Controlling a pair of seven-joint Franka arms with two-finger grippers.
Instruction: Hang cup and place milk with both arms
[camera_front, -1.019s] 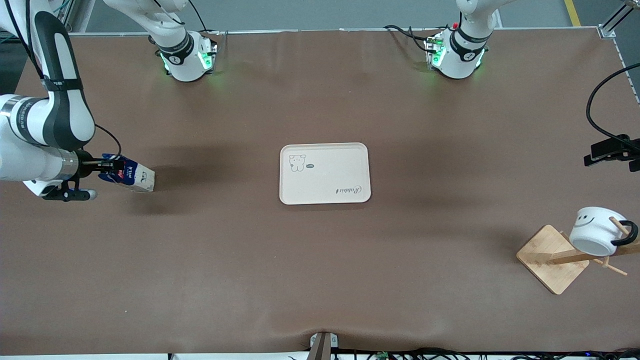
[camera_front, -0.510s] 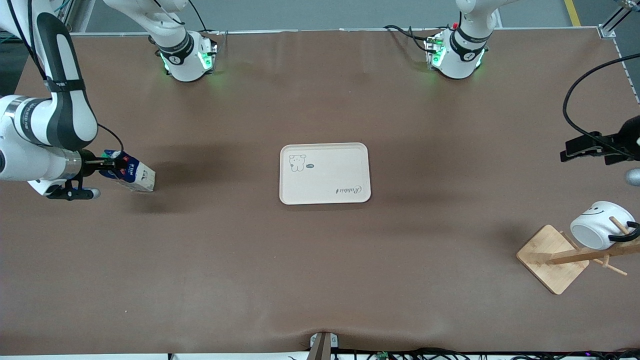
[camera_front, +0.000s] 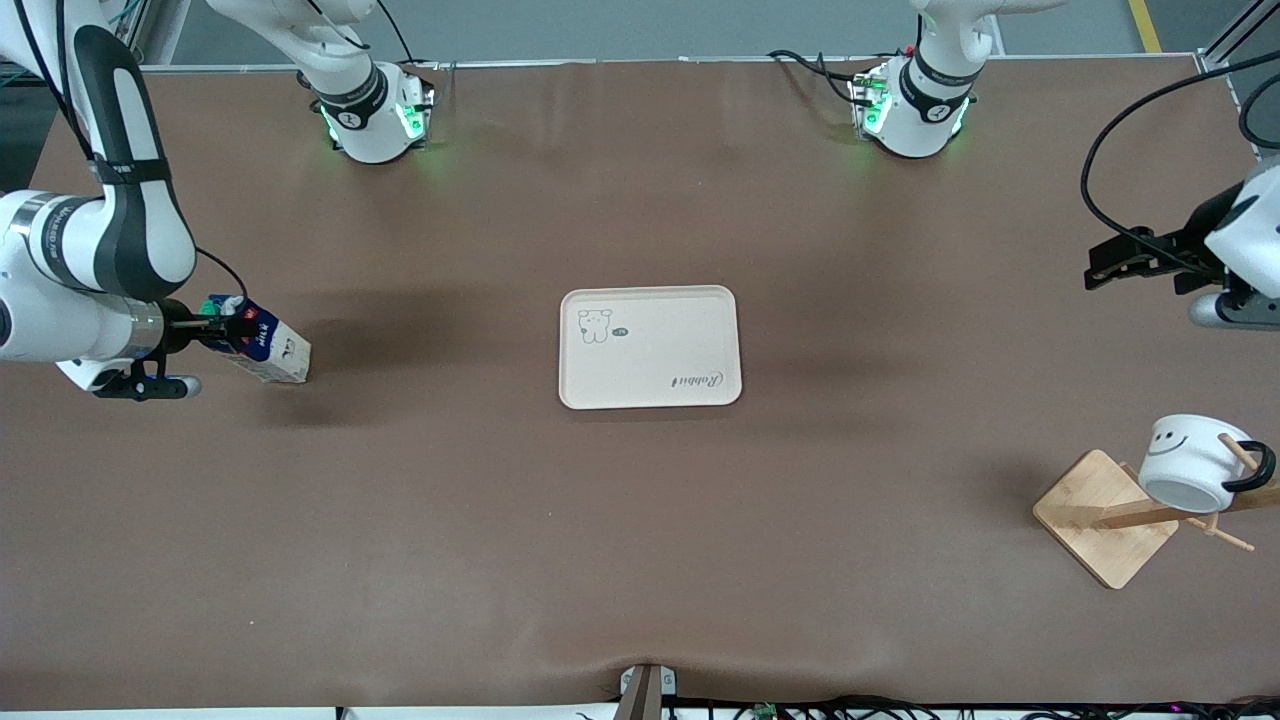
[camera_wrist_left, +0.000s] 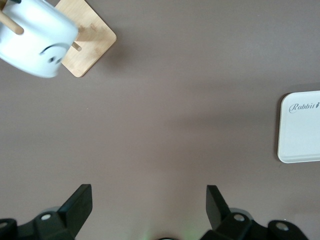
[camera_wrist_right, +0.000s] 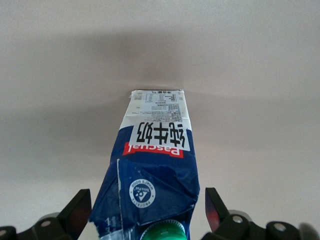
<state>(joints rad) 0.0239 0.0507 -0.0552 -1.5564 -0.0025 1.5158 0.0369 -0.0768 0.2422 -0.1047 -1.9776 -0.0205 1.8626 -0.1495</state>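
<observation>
The milk (camera_front: 265, 350), a blue and white carton with a green cap, stands on the table at the right arm's end. My right gripper (camera_front: 222, 325) is open around its top, and the right wrist view shows the carton (camera_wrist_right: 155, 160) between the spread fingers with a gap on each side. The cup (camera_front: 1190, 460), white with a smiley face, hangs by its black handle on a peg of the wooden rack (camera_front: 1095, 515). My left gripper (camera_front: 1105, 265) is open and empty, over the table at the left arm's end, well clear of the cup (camera_wrist_left: 35, 40).
A cream tray (camera_front: 650, 390) with a dog drawing lies at the table's middle, and its edge shows in the left wrist view (camera_wrist_left: 300, 127). The rack's bamboo base (camera_wrist_left: 87, 35) sits near the table's edge at the left arm's end. Black cables trail from the left wrist.
My left gripper has drawn away from the hung cup toward the table's middle. The cup rocked on its peg and settled back. My right gripper opened fully at the carton's top.
</observation>
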